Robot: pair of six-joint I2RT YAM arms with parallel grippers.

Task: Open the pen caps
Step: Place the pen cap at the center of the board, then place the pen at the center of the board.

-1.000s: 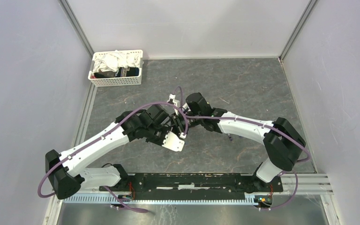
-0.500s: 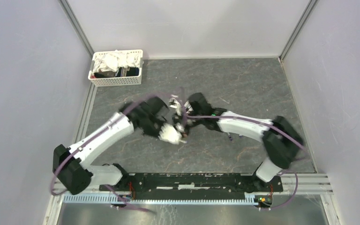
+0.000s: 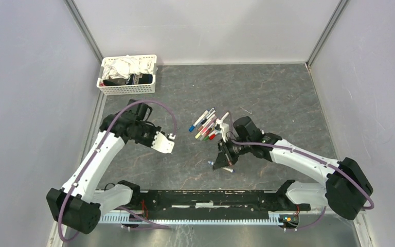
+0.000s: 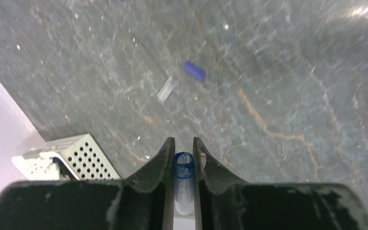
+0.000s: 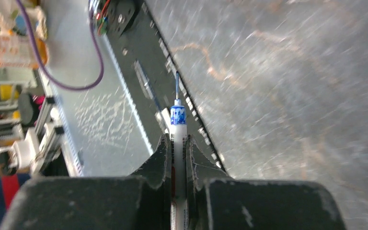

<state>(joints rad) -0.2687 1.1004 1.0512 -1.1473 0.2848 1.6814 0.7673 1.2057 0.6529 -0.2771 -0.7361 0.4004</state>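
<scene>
From above, the left end effector [image 3: 171, 138] hangs over the left part of the grey desk [image 3: 267, 103], well apart from the right end effector [image 3: 225, 154]. A loose fan of pens [image 3: 205, 123] lies on the desk between them, just above the right one, with long axes running from lower left to upper right. A white basket [image 3: 128, 74] of cloths sits in the far left corner. A few small blue and white bits just below the right end effector are too small to name for sure.

The left wrist view shows that end effector's jaws clamped on a translucent blue cap [image 4: 184, 165]. The cap's long axis lies along the fingers and its open mouth points away from the camera. Farther off, a purple cap [image 4: 194, 70] and a clear cap [image 4: 166, 88] lie flat on the desk, near each other but apart.

In the right wrist view the jaws are pressed together on an uncapped pen [image 5: 178, 115] with a white barrel. The barrel runs in line with the fingers, and its thin blue tip points away from the camera, toward the black base rail [image 5: 143, 86].
</scene>
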